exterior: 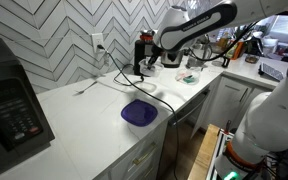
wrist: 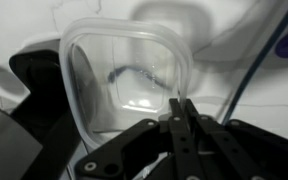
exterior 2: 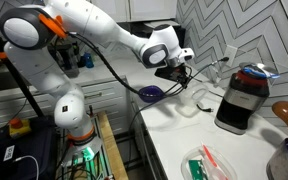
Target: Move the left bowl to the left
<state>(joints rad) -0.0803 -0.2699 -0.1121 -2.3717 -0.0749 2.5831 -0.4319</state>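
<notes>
The left bowl (wrist: 124, 80) is clear, with a rounded square rim, and fills the wrist view over the white counter. My gripper (wrist: 176, 108) is shut, with the bowl's near rim pinched between its fingers. In both exterior views the gripper (exterior: 149, 62) (exterior 2: 177, 74) hangs over the back of the counter, near the black appliance. The bowl can be made out there. It is lifted off the counter. The shallow purple dish (exterior: 138, 113) (exterior 2: 152, 93) lies apart, near the counter's front edge.
A black appliance with a red top (exterior 2: 242, 100) stands close to the gripper, and cables (exterior: 124, 80) trail across the counter. A black microwave (exterior: 9, 110) stands at one end. A wooden spoon (exterior 2: 287, 115) and a green packet (exterior 2: 206, 163) lie at the other.
</notes>
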